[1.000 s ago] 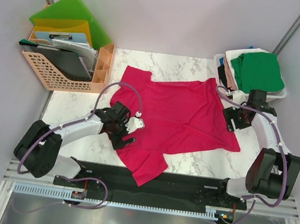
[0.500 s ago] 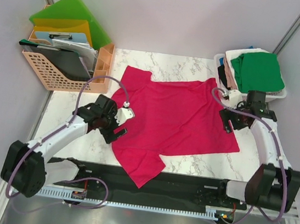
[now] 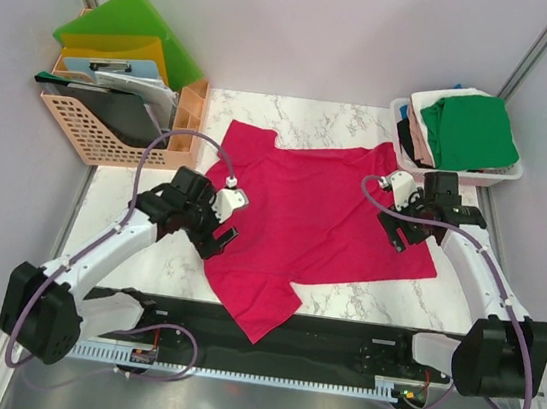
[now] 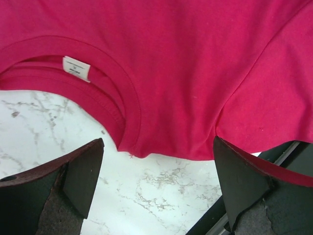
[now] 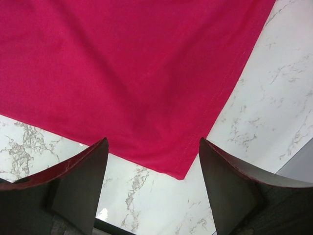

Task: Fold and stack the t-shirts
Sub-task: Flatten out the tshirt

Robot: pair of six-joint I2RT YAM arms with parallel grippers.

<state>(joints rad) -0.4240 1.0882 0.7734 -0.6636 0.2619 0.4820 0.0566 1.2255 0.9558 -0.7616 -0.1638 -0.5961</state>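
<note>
Mostly flat, unfolded crimson-pink t-shirt (image 3: 323, 211).

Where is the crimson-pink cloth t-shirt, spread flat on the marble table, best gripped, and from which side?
Probably from above, at its edges: the neckband under the open left hand and the hem corner under the open right hand. The crimson-pink cloth t-shirt lies flat, so only edges over bare marble table offer a lip to pinch.

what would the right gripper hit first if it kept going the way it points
Most likely the shirt. The right gripper points down with its jaws open over the shirt's corner, which lies flat on the table. How far above it hangs is hard to judge.
</note>
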